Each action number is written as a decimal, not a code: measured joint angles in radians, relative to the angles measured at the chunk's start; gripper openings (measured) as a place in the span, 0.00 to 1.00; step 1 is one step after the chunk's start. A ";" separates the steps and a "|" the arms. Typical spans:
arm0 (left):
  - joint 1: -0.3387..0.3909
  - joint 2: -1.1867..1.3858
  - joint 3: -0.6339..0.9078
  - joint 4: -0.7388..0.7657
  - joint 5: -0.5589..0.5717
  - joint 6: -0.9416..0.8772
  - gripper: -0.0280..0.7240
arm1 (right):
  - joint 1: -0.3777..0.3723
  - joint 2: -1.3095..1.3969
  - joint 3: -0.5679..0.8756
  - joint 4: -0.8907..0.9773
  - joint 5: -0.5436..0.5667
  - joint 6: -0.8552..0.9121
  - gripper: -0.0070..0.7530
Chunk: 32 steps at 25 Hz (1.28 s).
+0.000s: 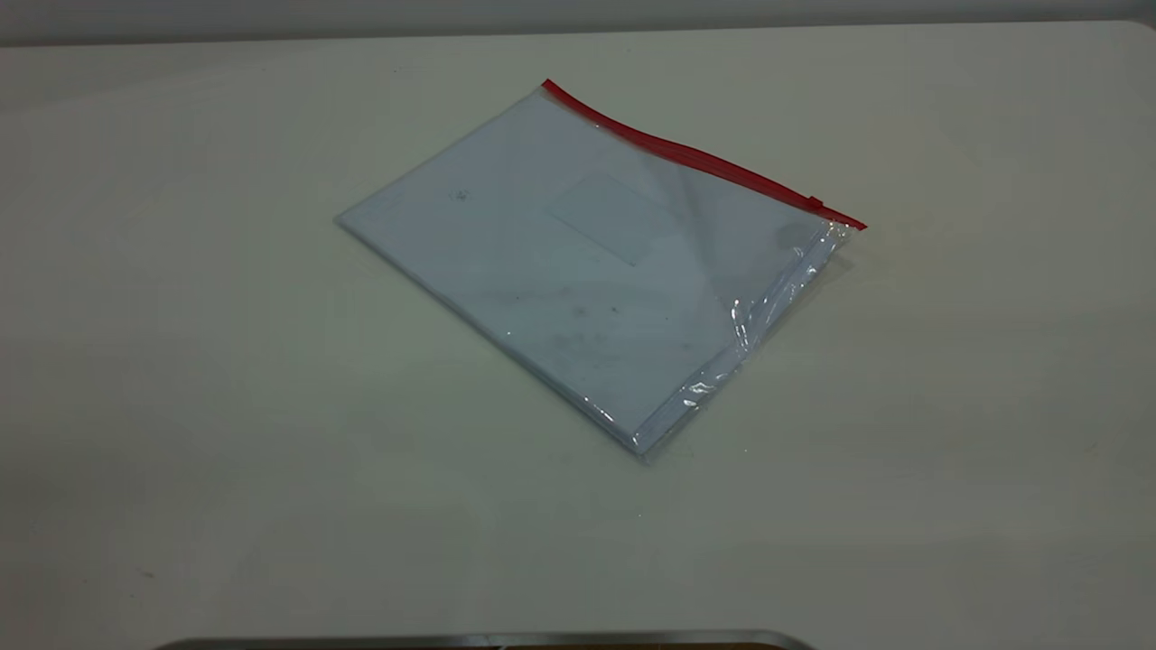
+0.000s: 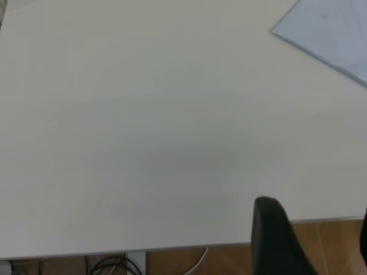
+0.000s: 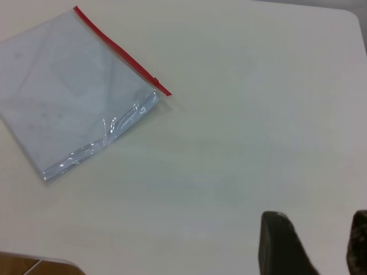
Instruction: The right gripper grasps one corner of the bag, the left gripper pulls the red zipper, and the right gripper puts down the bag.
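Note:
The bag (image 1: 578, 262) lies flat on the white table, a clear pouch with pale blue-white sheets and a faint label window. The red zipper (image 1: 695, 155) runs along its far long edge, with the slider tab (image 1: 815, 203) near the right end. The corner of the bag (image 1: 844, 230) lies on the table beside the crinkled clear margin. Neither gripper shows in the exterior view. My right gripper (image 3: 318, 238) is open and empty, well away from the bag (image 3: 69, 97) and its corner (image 3: 163, 94). My left gripper (image 2: 315, 232) is open and empty over the table's edge, far from the bag (image 2: 330, 34).
The table's edge (image 2: 172, 249) shows in the left wrist view, with brown floor and cables below it. A rounded table corner (image 3: 352, 14) shows in the right wrist view. A dark metal-rimmed edge (image 1: 488, 641) lies along the bottom of the exterior view.

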<state>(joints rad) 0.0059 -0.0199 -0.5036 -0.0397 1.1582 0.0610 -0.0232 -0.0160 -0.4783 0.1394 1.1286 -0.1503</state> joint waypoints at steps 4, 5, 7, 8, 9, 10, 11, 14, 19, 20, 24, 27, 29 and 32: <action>0.000 0.000 0.000 0.000 -0.005 0.000 0.60 | 0.000 0.000 0.000 0.000 0.000 0.000 0.43; 0.000 0.000 0.000 0.000 -0.011 0.000 0.60 | 0.000 0.000 0.000 0.000 0.000 0.000 0.43; 0.000 0.000 0.000 0.000 -0.029 0.000 0.60 | 0.000 0.000 0.000 0.003 0.000 0.000 0.42; 0.000 0.000 0.000 0.000 -0.035 0.000 0.60 | 0.000 0.000 0.000 0.004 0.000 0.000 0.41; 0.000 0.000 0.000 0.000 -0.040 0.000 0.60 | 0.000 0.000 0.000 0.007 0.000 0.000 0.40; 0.000 0.000 0.000 0.000 -0.042 -0.001 0.60 | 0.000 0.000 0.000 0.014 -0.001 0.000 0.40; 0.000 0.000 0.000 0.000 -0.044 -0.002 0.60 | 0.000 0.000 0.000 0.030 -0.003 -0.004 0.40; 0.000 0.028 -0.005 -0.018 -0.050 -0.009 0.60 | 0.000 0.007 -0.004 0.128 -0.033 -0.041 0.39; 0.000 0.257 -0.036 -0.119 -0.174 -0.014 0.60 | 0.000 0.219 0.004 0.258 -0.208 -0.092 0.41; 0.000 0.327 -0.042 -0.139 -0.223 -0.010 0.60 | 0.000 0.278 0.016 0.272 -0.245 -0.112 0.42; 0.000 0.618 -0.090 -0.165 -0.409 0.094 0.62 | 0.000 0.591 0.041 0.359 -0.377 -0.235 0.52; 0.000 0.831 -0.170 -0.184 -0.495 0.173 0.66 | 0.000 0.830 0.041 0.520 -0.499 -0.420 0.60; 0.000 0.975 -0.239 -0.204 -0.511 0.216 0.69 | 0.000 0.968 0.040 0.659 -0.566 -0.568 0.61; 0.000 1.158 -0.335 -0.217 -0.529 0.255 0.70 | 0.000 1.175 0.015 0.868 -0.633 -0.810 0.62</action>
<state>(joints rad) 0.0059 1.1376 -0.8386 -0.2570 0.6288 0.3163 -0.0232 1.1585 -0.4629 1.0070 0.4954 -0.9600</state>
